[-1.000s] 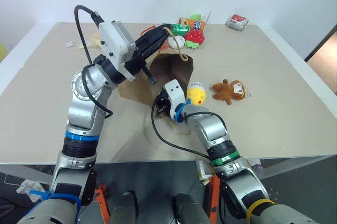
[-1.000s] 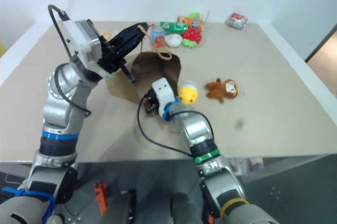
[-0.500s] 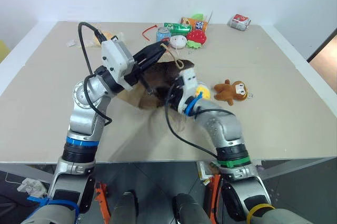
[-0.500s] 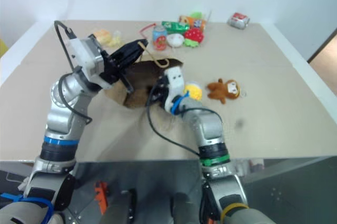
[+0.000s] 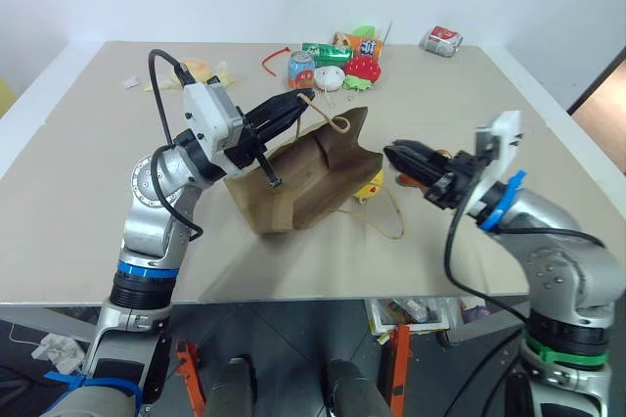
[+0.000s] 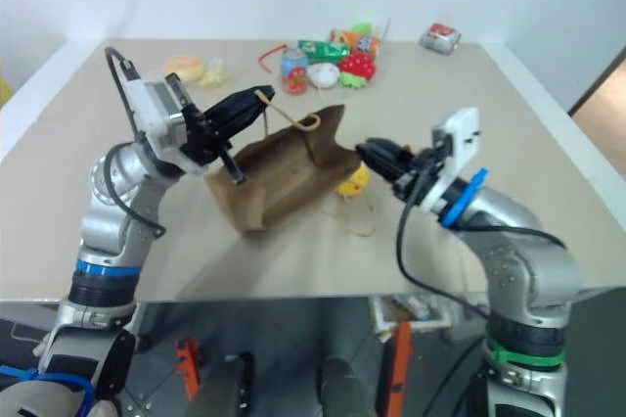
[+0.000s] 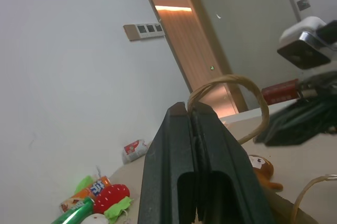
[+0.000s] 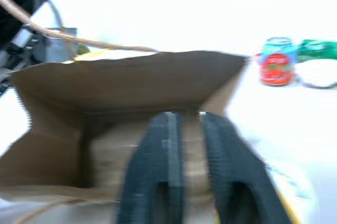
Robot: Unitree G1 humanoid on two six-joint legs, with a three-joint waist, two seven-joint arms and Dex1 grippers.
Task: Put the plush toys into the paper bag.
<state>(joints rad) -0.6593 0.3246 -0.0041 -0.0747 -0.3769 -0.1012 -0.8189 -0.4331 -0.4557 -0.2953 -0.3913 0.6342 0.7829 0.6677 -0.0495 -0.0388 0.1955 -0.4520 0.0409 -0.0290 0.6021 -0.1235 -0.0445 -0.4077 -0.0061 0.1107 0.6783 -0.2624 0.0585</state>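
The paper bag [image 5: 303, 177] hangs tipped from the left claw [image 5: 298, 104], which is pinched shut on its cord handle [image 5: 331, 123]. The bag's mouth faces the right claw [image 5: 396, 155], whose fingers are a little apart and hold nothing. That claw was down by the bag a second ago; now it is pulled back and up. The yellow ball [image 5: 369, 187] peeks out beside the bag, on the tan table [image 5: 88, 172]. White wall behind. The monkey [image 7: 260, 167] lies past the bag.
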